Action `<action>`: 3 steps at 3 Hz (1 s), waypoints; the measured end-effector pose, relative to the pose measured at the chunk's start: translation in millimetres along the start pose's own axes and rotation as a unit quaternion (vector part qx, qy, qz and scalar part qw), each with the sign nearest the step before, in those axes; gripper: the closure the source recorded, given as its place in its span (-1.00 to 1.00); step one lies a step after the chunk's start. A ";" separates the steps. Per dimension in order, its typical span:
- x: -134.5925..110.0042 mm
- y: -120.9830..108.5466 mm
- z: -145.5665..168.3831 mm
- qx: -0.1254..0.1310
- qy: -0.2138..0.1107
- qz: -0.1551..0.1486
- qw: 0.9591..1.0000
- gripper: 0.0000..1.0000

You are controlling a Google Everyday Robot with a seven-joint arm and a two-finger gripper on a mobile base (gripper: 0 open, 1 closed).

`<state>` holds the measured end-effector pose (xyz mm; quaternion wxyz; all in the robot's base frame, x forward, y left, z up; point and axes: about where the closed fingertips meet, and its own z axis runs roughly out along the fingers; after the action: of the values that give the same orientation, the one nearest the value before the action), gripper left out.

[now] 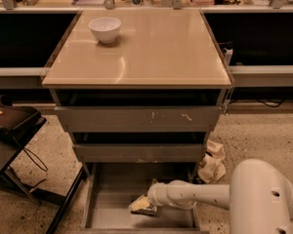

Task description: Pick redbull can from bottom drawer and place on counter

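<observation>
Reaching into the bottom drawer [112, 199] at 6 o'clock, gripper [141, 204] low on its floor. Likely covering the redbull can; cannot tell whether gripping. Next needing: lifting it to the counter [161, 48] at 12 o'clock.

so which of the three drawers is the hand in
The bottom drawer, pulled out with its floor showing; the hand is inside it. The top drawer and middle drawer show only their fronts.
</observation>
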<state>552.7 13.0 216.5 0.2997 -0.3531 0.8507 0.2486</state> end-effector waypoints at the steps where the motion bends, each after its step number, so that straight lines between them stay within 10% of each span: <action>1: 22.1 4.8 29.3 -0.022 0.004 0.006 1.000 -1.00; 3: 66.3 4.0 84.3 -0.042 -0.009 0.030 0.999 -1.00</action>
<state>540.0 39.0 113.2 0.2844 -0.3374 0.8470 0.2965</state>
